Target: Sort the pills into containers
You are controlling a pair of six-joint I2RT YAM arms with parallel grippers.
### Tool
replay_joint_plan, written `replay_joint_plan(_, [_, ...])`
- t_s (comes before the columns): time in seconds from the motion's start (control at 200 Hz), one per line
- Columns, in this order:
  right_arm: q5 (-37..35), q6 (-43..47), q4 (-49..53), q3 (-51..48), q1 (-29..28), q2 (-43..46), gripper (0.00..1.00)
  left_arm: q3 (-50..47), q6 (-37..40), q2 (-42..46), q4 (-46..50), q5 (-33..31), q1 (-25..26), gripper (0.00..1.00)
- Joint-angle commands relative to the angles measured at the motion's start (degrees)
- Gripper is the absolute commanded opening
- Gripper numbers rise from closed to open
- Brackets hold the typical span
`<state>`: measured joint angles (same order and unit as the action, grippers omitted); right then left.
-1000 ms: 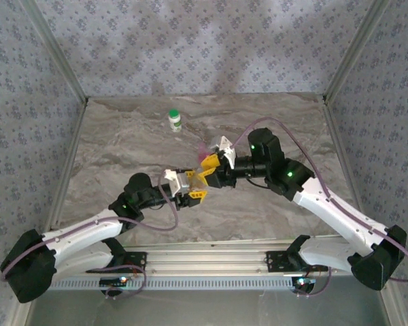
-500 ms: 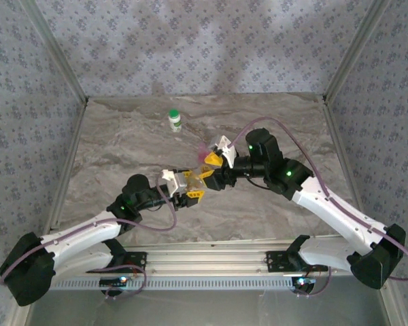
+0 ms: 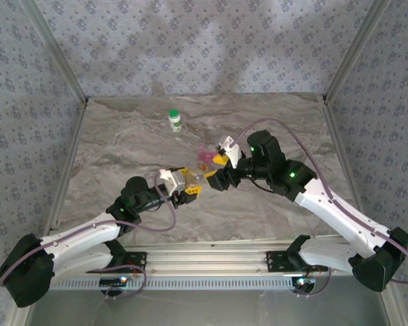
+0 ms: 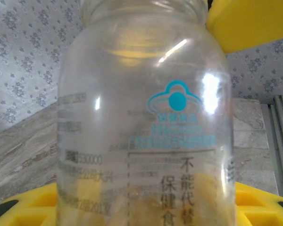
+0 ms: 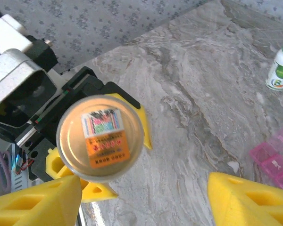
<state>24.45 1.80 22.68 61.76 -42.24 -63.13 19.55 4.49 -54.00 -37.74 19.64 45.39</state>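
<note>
The clear amber-tinted vial [image 4: 146, 117] carries a blue logo and printed text, and yellow pills lie in its bottom. My left gripper [image 4: 146, 207] is shut on it and holds it above the table [image 3: 122, 149] near the middle. In the right wrist view the vial's round lid [image 5: 100, 136] with an orange sticker faces the camera. My right gripper [image 5: 141, 202] is open, with the lid just beyond its left fingertip. From above, the right gripper [image 3: 214, 170] sits close to the vial [image 3: 192, 178]. Behind it lies the pink-and-clear pill case [image 3: 205, 153]. The white bottle with green cap [image 3: 175, 120] stands upright at the back.
The pink case [image 5: 276, 160] lies at the right edge of the right wrist view, and the white bottle [image 5: 282, 70] stands beyond it. Bare marble-patterned tabletop [image 5: 203, 108] spreads between them and the vial. Patterned walls [image 3: 204, 47] enclose the table on three sides.
The left gripper has drawn the vial slightly left and back. The right gripper has shifted a little right, so the gap between the two grippers has grown.
</note>
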Motion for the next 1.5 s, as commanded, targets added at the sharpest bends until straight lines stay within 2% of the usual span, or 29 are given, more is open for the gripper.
replay_joint_plan(0.0, [-3.52,-5.41,1.89,2.47,-0.16,1.8,0.72,-0.2,1.09,0.4,-3.75,-2.93,0.09,0.0])
replay_joint_plan(0.165, [-12.46,-19.82,-2.93,5.3,-2.32,2.35,0.75,0.95,2.03,-1.34,-3.64,-7.48,0.06,0.0])
replay_joint_plan(0.34, [-16.18,-30.74,-1.96,10.12,-2.92,-2.04,0.73,2.45,2.51,-4.99,-5.27,-11.69,0.65,0.0])
replay_joint_plan(0.465, [-18.62,-31.86,-2.67,11.66,-4.21,-5.5,0.73,3.16,3.1,-7.27,-6.77,-14.4,1.53,0.0])
replay_joint_plan(0.77, [-24.51,-32.99,-2.87,11.3,-4.95,-10.69,0.72,4.36,4.85,-10.49,-7.65,-16.24,3.74,0.0])
replay_joint_plan(0.965, [-24.07,-35.05,-3.54,8.99,-5.0,-11.42,0.66,4.35,5.32,-11.04,-8.16,-17.0,4.01,0.0])
replay_joint_plan(1.209, [-22.26,-37.42,-5.34,4.55,-5.33,-11.3,0.64,4.09,5.29,-11.11,-8.93,-17.68,4.04,0.0])
replay_joint_plan(1.499, [-20.75,-39.22,-6.6,2.87,-5.51,-11.13,0.57,4.18,5.11,-11.21,-9.11,-17.95,4.27,0.0])
